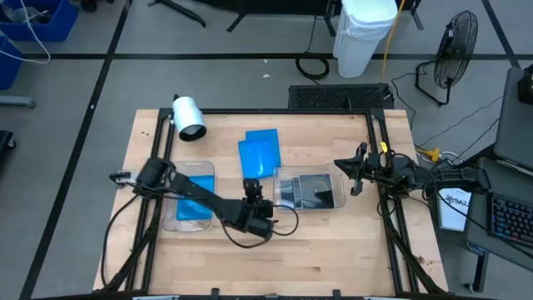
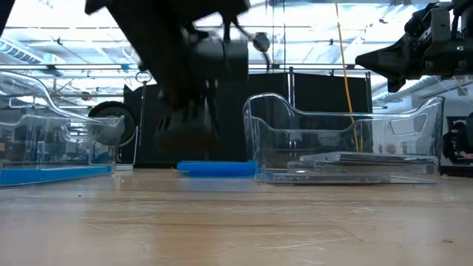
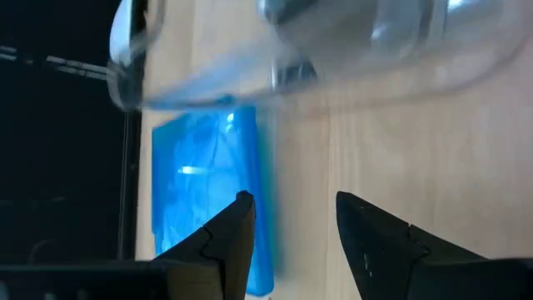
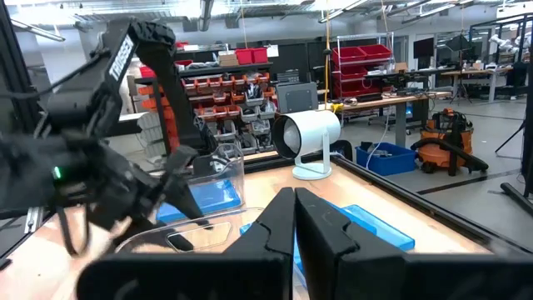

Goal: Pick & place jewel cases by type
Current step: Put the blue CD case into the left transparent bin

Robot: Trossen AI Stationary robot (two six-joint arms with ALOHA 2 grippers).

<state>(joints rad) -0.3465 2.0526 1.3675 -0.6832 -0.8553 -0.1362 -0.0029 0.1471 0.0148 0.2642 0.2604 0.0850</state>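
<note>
My bench [image 1: 333, 242] is pale blond wood with a fine grain, edged by a black frame. The jewel cases [image 1: 260, 152] lying loose on it are bright blue. My left tray [image 1: 171, 218] is clear plastic with a blue case inside; my right tray [image 1: 336, 198] is clear too, holding dark grey, see-through cases [image 1: 310, 192]. My arms and both grippers, the left gripper [image 1: 252, 188] and the right gripper [image 1: 356, 171], are black. The lamp [image 1: 188, 116] at the bench's far left is white.
</note>
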